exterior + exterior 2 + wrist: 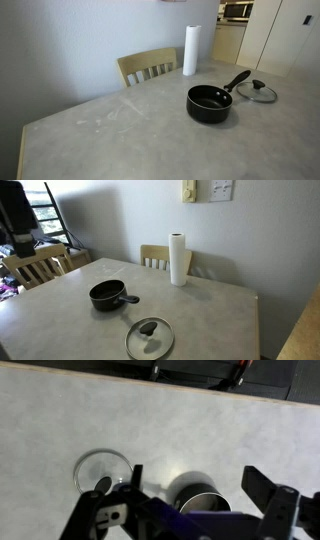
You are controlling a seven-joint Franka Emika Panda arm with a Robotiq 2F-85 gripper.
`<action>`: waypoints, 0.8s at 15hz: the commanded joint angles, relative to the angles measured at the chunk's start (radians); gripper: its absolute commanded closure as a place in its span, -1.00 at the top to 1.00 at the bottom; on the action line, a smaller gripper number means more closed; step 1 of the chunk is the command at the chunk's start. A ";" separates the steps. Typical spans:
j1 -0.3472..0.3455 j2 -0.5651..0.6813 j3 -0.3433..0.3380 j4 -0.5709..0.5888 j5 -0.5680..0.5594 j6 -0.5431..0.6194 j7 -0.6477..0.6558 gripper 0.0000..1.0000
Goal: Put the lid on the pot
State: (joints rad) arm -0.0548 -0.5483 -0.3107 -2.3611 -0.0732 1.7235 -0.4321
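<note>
The pot (209, 103) is a small black saucepan standing on the grey table, with its long handle pointing toward the lid (256, 91). The lid is clear glass with a dark knob and lies flat on the table beside the handle. Both also show in an exterior view, pot (107, 295) and lid (149, 338). In the wrist view my gripper (195, 475) is open and empty, high above the table. The pot (200, 503) sits below between the fingers, partly hidden by the gripper body. The lid (103, 468) lies to its left. Part of the arm is seen in one exterior view.
A tall white paper-towel roll (190, 50) stands near the table's far edge (178, 259). A wooden chair (148, 66) is tucked behind it, and another chair (40, 265) stands at a side. The table edge (200, 387) runs along the top of the wrist view.
</note>
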 commanded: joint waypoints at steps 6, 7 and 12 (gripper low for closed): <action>-0.023 0.029 0.014 -0.003 0.004 0.017 -0.002 1.00; -0.025 0.040 0.013 -0.005 0.001 0.021 0.001 1.00; -0.064 0.198 -0.029 -0.007 -0.001 0.144 0.024 1.00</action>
State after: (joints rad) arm -0.0757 -0.4672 -0.3232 -2.3738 -0.0727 1.7720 -0.4141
